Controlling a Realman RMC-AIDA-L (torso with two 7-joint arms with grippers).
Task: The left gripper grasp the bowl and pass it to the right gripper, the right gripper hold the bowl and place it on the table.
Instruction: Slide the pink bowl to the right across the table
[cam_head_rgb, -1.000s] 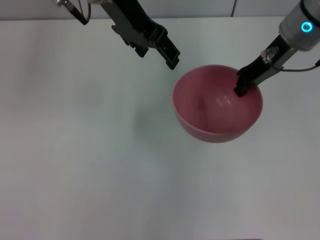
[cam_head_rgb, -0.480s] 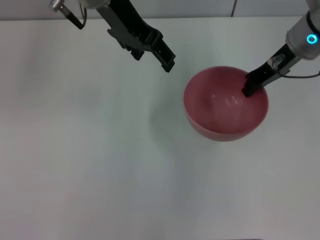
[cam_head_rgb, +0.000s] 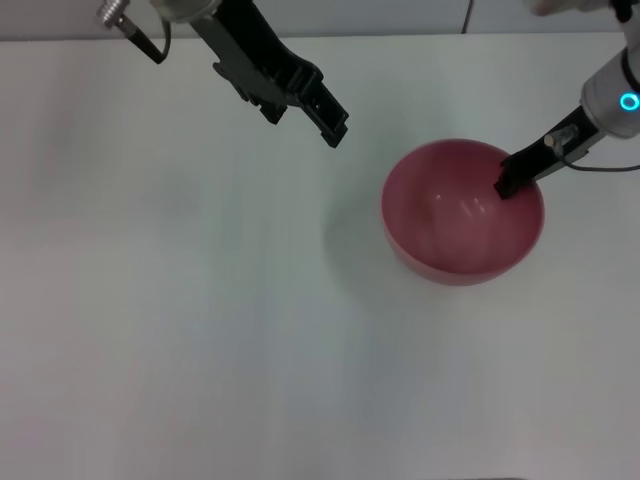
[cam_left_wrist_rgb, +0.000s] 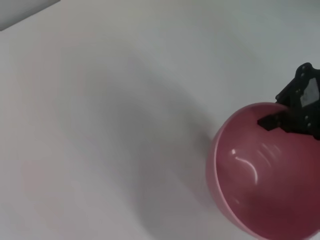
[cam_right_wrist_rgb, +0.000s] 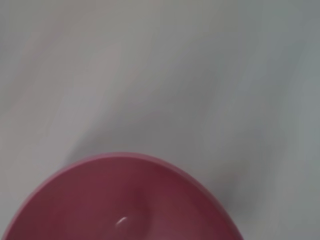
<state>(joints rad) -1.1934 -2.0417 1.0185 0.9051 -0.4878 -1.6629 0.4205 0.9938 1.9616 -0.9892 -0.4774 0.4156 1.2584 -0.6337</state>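
Note:
The glossy pink bowl (cam_head_rgb: 455, 225) hangs at the right of the white table (cam_head_rgb: 160, 330), a faint shadow to its left showing it slightly off the surface. My right gripper (cam_head_rgb: 508, 182), on the cyan-lit arm, is shut on the bowl's far right rim, one finger inside the bowl. The left gripper (cam_head_rgb: 305, 118) is open and empty up at the back, well left of the bowl and apart from it. The left wrist view shows the bowl (cam_left_wrist_rgb: 250, 190) with the right gripper (cam_left_wrist_rgb: 295, 112) clamped on its rim. In the right wrist view the bowl (cam_right_wrist_rgb: 120, 200) fills the lower part.
A silver plug (cam_head_rgb: 112, 14) juts from the left arm at the back left edge. The table's back edge (cam_head_rgb: 420, 34) runs along the top of the head view. The edge of something else, reddish, just shows at the table's front.
The right gripper has carried the bowl to the right and lower, its shadow closing in on it. The left gripper has drawn slightly back toward the far left.

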